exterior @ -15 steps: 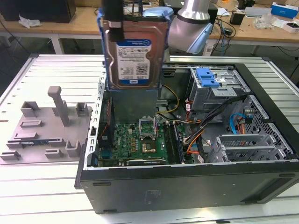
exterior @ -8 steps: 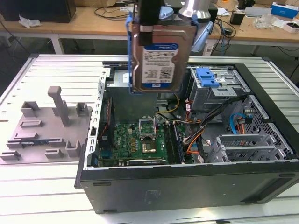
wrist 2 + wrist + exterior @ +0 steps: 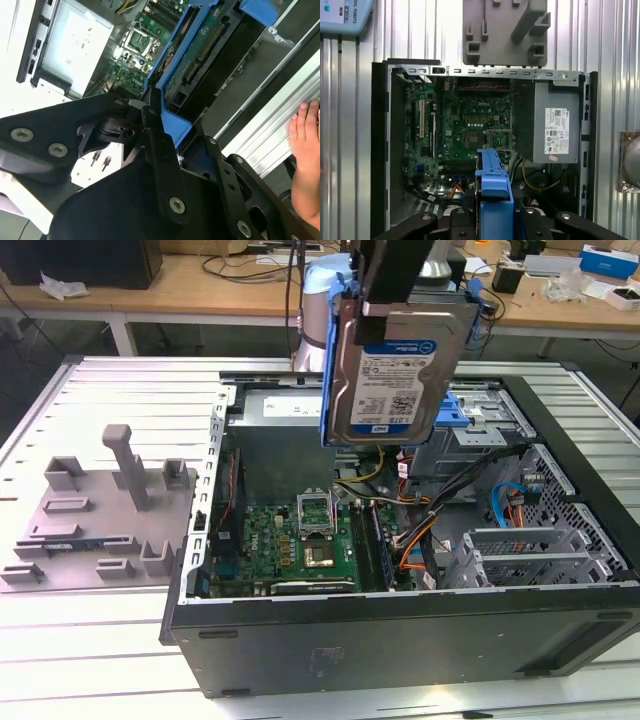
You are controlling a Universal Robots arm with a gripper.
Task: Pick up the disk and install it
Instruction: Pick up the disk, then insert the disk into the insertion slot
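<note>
Tabletop of ribbed aluminium (image 3: 120,390) carries, at the exterior view's left, a grey moulded plastic fixture plate with upright posts (image 3: 100,510). Just beside it lies a black metal computer case (image 3: 400,640), its side open. Inside, toward the exterior view's left, a green motherboard (image 3: 290,540) lies flat, with a grey metal power supply box (image 3: 555,125) next to it in the first wrist view.

Above the middle of the open case hangs the disk (image 3: 395,380), a flat rectangular silver hard drive with a white and blue label in a blue plastic carrier frame. It stands nearly upright, with its label facing the exterior camera. The black gripper (image 3: 395,305) is clamped on its upper end; in both wrist views the fingers (image 3: 150,112) press against the blue frame from either side.

Further to the exterior view's right, orange cables (image 3: 420,540) run toward a perforated grey metal drive cage (image 3: 530,560). In the second wrist view a person's hand (image 3: 305,150) lies on the ribbed metal beside the case.
</note>
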